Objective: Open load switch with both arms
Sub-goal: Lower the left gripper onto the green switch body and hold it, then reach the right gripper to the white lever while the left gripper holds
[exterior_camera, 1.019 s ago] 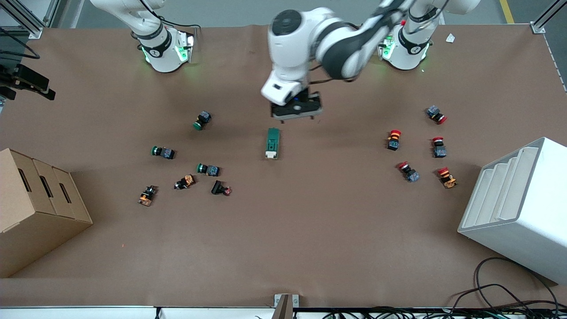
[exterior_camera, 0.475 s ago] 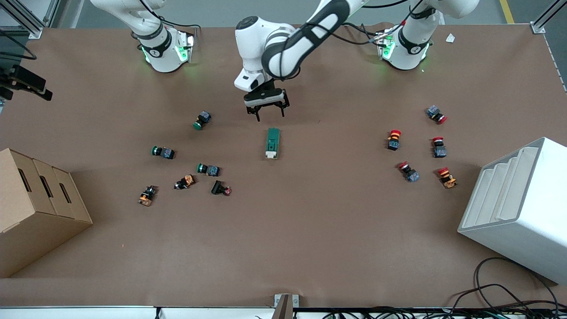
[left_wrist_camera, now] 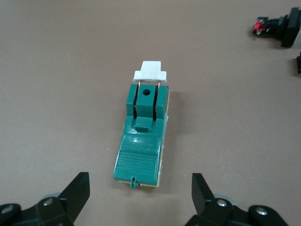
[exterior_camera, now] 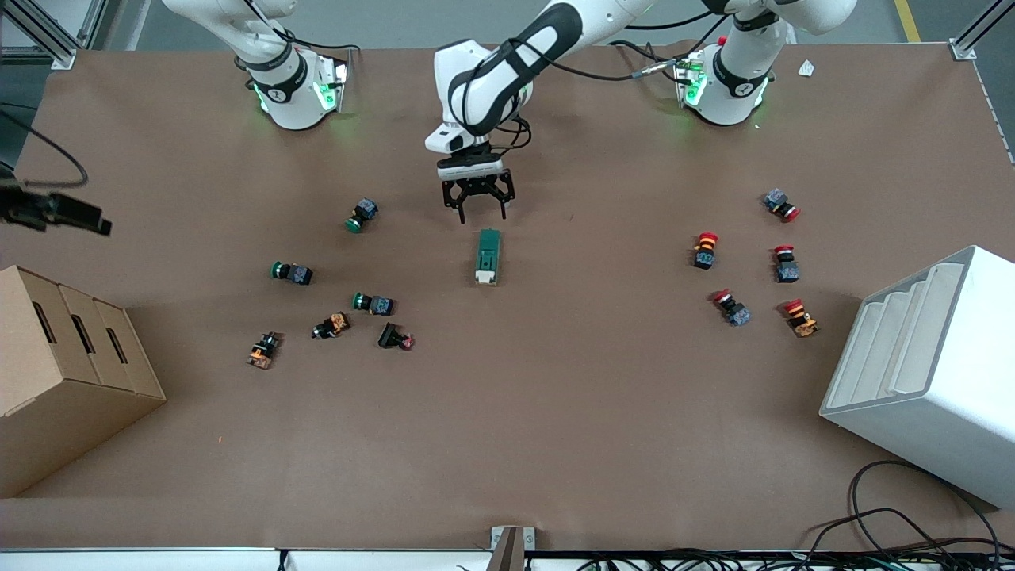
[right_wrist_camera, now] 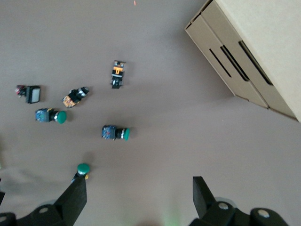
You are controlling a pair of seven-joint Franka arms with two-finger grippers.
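The load switch [exterior_camera: 488,256] is a dark-green block lying flat at the table's middle. Its white lever tab [exterior_camera: 485,277] is at the end nearer the front camera. My left gripper [exterior_camera: 482,212] hangs open just above the table by the switch's green end, touching nothing. In the left wrist view the load switch [left_wrist_camera: 143,136] lies just ahead of the open left gripper [left_wrist_camera: 139,181], with the white tab [left_wrist_camera: 150,73] at its other end. My right gripper [right_wrist_camera: 138,188] is open and empty, high over the table near the green push buttons [right_wrist_camera: 115,133].
Green and orange push buttons [exterior_camera: 373,303] lie scattered toward the right arm's end, beside a cardboard box [exterior_camera: 63,373]. Red-capped buttons [exterior_camera: 704,250] lie toward the left arm's end, beside a white stepped bin [exterior_camera: 928,373]. Cables [exterior_camera: 896,523] trail at the front edge.
The left arm has come down and its open gripper now sits low by the switch's green end. The switch has not moved.
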